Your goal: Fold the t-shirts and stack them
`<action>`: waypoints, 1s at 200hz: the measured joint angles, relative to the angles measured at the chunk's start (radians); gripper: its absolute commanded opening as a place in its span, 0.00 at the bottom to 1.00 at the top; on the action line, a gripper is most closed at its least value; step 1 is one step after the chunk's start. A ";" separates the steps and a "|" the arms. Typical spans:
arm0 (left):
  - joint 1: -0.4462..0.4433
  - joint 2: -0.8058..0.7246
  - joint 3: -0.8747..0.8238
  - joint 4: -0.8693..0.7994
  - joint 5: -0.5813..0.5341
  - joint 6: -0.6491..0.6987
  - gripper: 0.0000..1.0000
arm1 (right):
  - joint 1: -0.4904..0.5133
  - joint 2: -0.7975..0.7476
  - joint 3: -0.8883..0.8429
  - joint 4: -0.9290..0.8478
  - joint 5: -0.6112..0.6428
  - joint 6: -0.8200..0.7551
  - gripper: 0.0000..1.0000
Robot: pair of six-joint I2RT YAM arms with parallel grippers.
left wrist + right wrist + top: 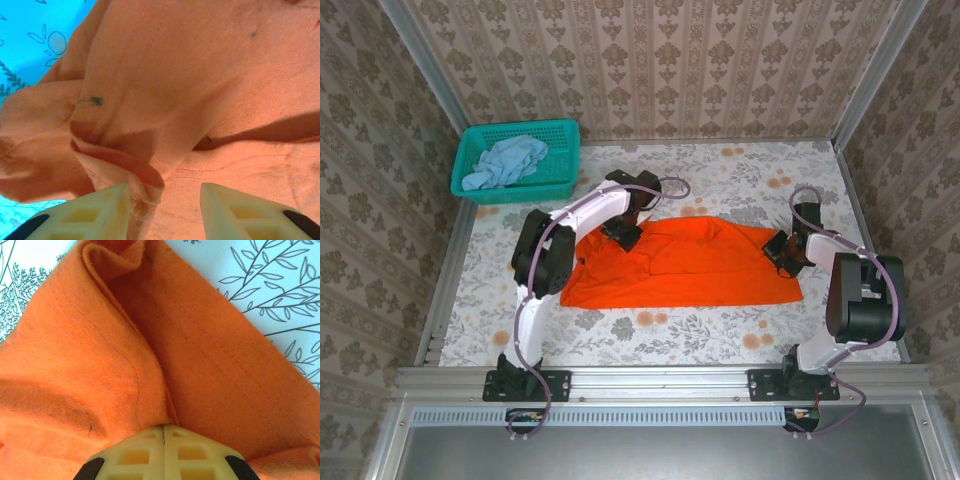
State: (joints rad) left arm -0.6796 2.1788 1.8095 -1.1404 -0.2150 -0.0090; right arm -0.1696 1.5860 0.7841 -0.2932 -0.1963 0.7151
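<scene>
A bright orange soft cloth t-shirt [685, 265] lies spread out in the middle of the table with a white flowered cover [720, 335], wide from left to right. Its near edge lies flat. Its far edge is bunched up where the two arms meet it. The left gripper [623, 235] is down on the far left part of the orange shirt. In the left wrist view, the left gripper [164, 212] has its two pale yellow fingers [95, 212] spread apart. A raised fold of the orange cloth sits between them, right beside the left-hand finger, and the cloth is not squeezed. The right gripper [782, 250] is at the far right corner of the orange shirt. In the right wrist view, the right gripper [164, 432] has its fingers pressed tight together, pinching a fold of the orange cloth, and the creases in the cloth run up to its tips. A pale blue soft cloth t-shirt [505, 162] lies crumpled in a teal plastic mesh basket [563, 132]. The basket stands at the far left corner of the table, well apart from the orange shirt.
</scene>
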 measured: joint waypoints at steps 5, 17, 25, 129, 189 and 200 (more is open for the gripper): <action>0.000 0.000 0.000 0.000 -0.003 0.001 0.39 | 0.000 0.000 0.000 0.000 0.000 0.000 0.00; 0.000 0.000 0.000 0.000 -0.013 0.003 0.38 | 0.000 0.000 0.000 0.000 0.000 0.000 0.00; 0.000 0.000 0.000 0.000 -0.020 0.003 0.37 | 0.000 0.000 0.000 0.000 0.000 0.000 0.00; -0.002 0.001 -0.025 0.005 -0.062 0.006 0.23 | 0.000 0.005 0.009 -0.001 0.000 0.000 0.00; -0.009 0.001 -0.025 0.014 -0.071 0.013 0.00 | 0.000 0.005 0.019 -0.002 0.000 0.003 0.00; -0.009 0.001 -0.025 0.022 -0.075 0.013 0.00 | 0.000 0.005 0.029 -0.004 0.000 0.004 0.00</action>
State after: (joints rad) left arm -0.6888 2.1796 1.7847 -1.1183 -0.2897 0.0036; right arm -0.1696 1.5909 0.8127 -0.2974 -0.1963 0.7189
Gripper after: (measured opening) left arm 0.041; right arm 0.064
